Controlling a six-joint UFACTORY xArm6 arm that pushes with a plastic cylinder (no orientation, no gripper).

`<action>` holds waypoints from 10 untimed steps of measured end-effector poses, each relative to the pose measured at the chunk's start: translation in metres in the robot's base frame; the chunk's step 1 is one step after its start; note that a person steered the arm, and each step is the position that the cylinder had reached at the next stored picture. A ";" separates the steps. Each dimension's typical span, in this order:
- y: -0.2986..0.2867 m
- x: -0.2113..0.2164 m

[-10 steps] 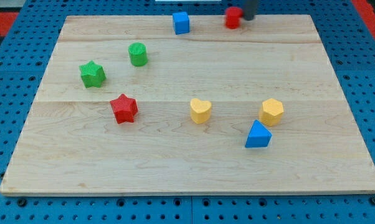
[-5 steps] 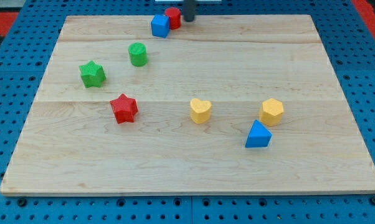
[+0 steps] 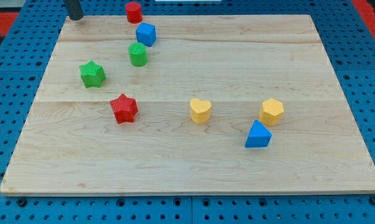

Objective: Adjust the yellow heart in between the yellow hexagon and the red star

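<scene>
The yellow heart (image 3: 200, 110) lies on the wooden board (image 3: 187, 168), right of the red star (image 3: 124, 108) and left of the yellow hexagon (image 3: 271, 111), roughly in line with both. My tip (image 3: 75, 18) is at the board's top left corner, far from the heart. It stands left of the red cylinder (image 3: 134, 12) and touches no block.
A blue cube (image 3: 146, 33) sits just above a green cylinder (image 3: 137, 54) near the view's top. A green star (image 3: 92, 74) lies at the left. A blue triangle (image 3: 258, 135) sits just below the yellow hexagon.
My tip swept left along the top edge to the top left corner. It pushed the red cylinder and the blue cube left; the cube now sits just above the green cylinder.
</scene>
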State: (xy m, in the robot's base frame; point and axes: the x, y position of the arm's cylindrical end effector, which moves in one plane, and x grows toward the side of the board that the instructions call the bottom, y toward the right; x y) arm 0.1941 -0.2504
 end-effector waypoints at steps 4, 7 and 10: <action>0.071 0.154; 0.171 0.183; 0.206 0.319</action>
State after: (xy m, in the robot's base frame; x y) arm 0.5135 -0.0442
